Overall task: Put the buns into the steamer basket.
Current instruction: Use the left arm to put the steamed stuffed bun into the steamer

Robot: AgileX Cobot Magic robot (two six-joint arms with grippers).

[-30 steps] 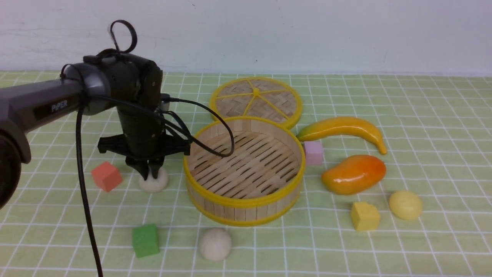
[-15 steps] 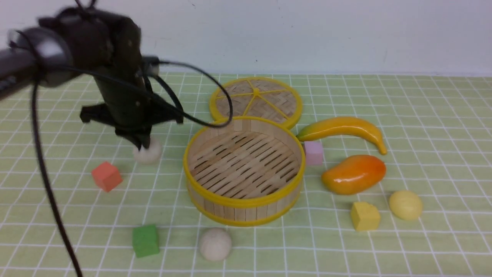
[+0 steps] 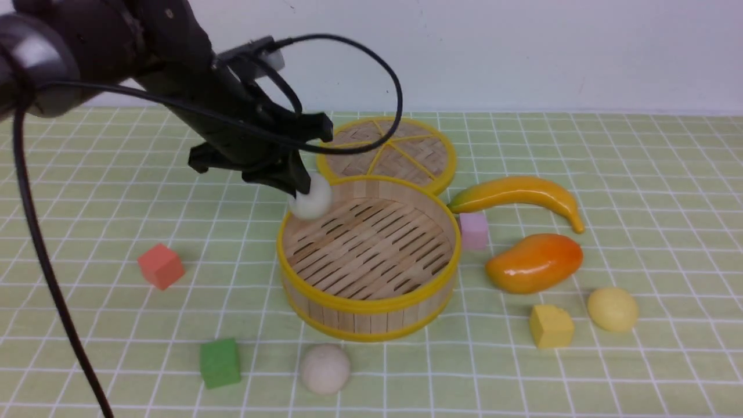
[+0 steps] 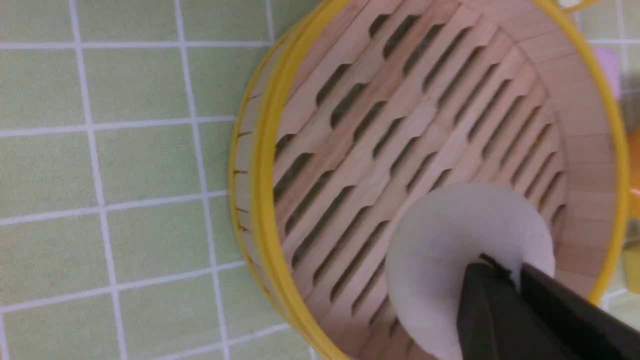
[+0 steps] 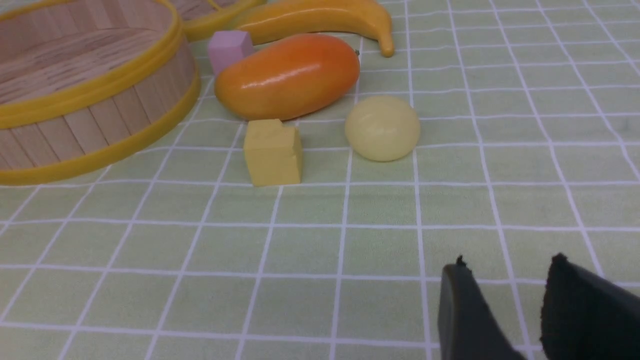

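Observation:
My left gripper (image 3: 302,187) is shut on a cream bun (image 3: 312,202) and holds it in the air over the far left rim of the steamer basket (image 3: 371,302). In the left wrist view the bun (image 4: 450,240) hangs above the slatted floor of the basket (image 4: 260,165), pinched by the gripper (image 4: 510,272). A second cream bun (image 3: 324,368) lies on the cloth in front of the basket. The pale yellow bun (image 3: 612,309) lies at the right, and it shows in the right wrist view (image 5: 382,128). My right gripper (image 5: 505,265) is open and empty, low over the cloth.
The woven lid (image 3: 386,150) lies behind the basket. A banana (image 3: 516,194), mango (image 3: 534,262), pink cube (image 3: 473,230) and yellow cube (image 3: 550,326) lie right of the basket. A red cube (image 3: 161,266) and green cube (image 3: 220,362) lie to the left.
My left gripper has lifted the cream bun off the cloth left of the basket and carried it up and to the right, to above the basket's far left rim.

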